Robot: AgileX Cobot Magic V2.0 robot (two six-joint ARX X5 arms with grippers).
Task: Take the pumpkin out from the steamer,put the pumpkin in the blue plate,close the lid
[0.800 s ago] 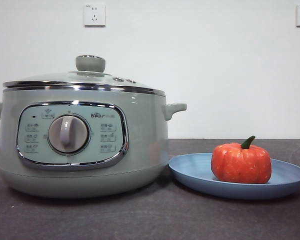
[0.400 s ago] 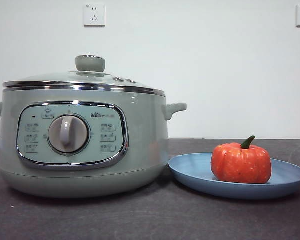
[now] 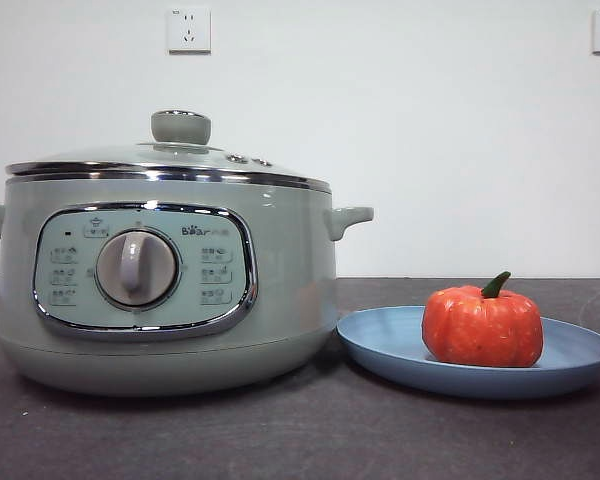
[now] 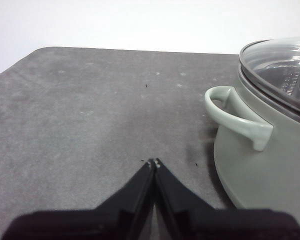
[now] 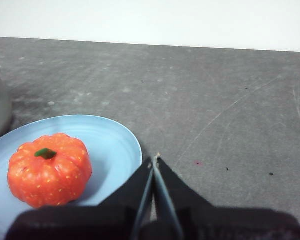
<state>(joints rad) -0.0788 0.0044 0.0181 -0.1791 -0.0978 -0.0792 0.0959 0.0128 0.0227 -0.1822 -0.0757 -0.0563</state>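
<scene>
The orange-red pumpkin (image 3: 482, 326) with a green stem sits on the blue plate (image 3: 380, 345), right of the steamer (image 3: 280, 290). The lid (image 3: 110, 160) with its green knob rests shut on the steamer. In the right wrist view the pumpkin (image 5: 49, 170) lies on the plate (image 5: 115, 145); my right gripper (image 5: 155, 159) is shut and empty beside the plate's rim. In the left wrist view my left gripper (image 4: 153, 162) is shut and empty over bare table, apart from the steamer's side handle (image 4: 237, 120). Neither gripper shows in the front view.
The dark grey table (image 3: 310, 430) carries only the steamer and plate. A white wall with two sockets (image 3: 188, 29) stands behind. The table's far edge (image 4: 115, 49) shows in the left wrist view.
</scene>
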